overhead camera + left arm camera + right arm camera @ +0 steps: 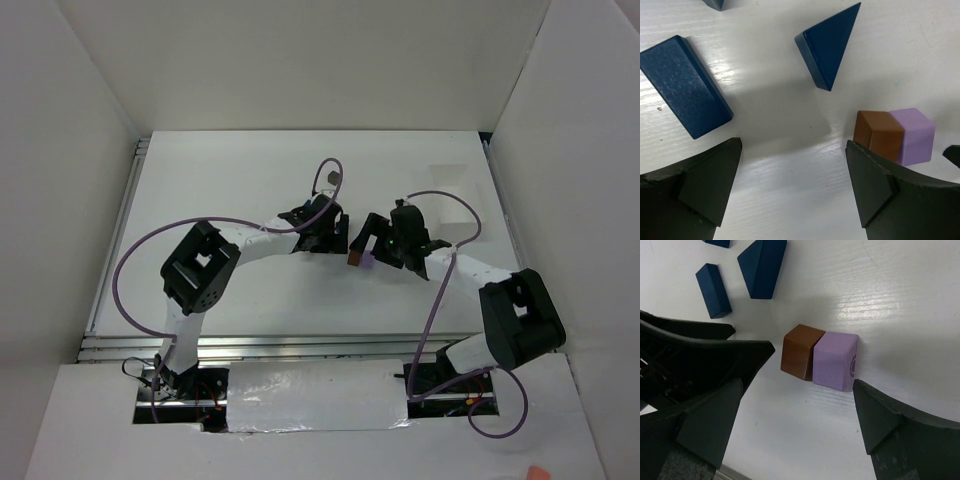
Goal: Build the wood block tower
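Of the wood block tower only the bottom course is seen. A brown-orange block (879,134) and a lavender block (912,135) are set touching, side by side, flat on the table (790,110), with nothing stacked on them. The step in hand is judged to be the fetching of the next piece.

The right jaws are spread wide and empty, with this pair just ahead of their gap. The left jaws, equally wide and empty, are placed just beside the pair on its brown side. A blue triangular block (832,45) and a blue rectangular block (685,85) lie beyond that brown side (a further dark piece (715,4) is cut off at the frame edge). One of them would need to be straddled, closed on and carried over the pair.

These blue blocks are shown in both wrist views. In the top view they cannot be made out under the left arm (250,240), but the pair is glimpsed, near the table's middle.
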Available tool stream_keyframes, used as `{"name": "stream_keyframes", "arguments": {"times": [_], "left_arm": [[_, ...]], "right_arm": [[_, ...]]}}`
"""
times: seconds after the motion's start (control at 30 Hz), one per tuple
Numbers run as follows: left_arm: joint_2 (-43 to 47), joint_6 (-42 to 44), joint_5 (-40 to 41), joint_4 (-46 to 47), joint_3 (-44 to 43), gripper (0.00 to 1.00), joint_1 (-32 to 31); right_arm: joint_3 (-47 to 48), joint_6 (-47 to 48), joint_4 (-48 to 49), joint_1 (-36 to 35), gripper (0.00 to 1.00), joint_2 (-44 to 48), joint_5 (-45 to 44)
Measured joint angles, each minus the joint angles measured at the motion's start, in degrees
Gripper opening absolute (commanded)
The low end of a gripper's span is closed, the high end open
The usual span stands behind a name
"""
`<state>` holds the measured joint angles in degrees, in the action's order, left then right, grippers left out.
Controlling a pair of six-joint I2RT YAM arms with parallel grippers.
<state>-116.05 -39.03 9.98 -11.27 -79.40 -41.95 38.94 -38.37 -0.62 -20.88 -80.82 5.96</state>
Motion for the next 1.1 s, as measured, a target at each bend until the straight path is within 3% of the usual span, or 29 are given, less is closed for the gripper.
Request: {"name": "stream_keyframes", "arguments": {"times": [0.37,1.1], "left_arm": [[0.0,0.0,-1.5,0.7,0.1,0.99,-0.5],[-0.1,0.0,-1.6,0.9,0.1,0.99,-1.0]], "right_arm": [[-2.0,-4.2,3.7,1.3,1.0,-2.1,4.2],[-2.0,-3.7,4.5,1.4,1.0,-2.8,4.7]]}}
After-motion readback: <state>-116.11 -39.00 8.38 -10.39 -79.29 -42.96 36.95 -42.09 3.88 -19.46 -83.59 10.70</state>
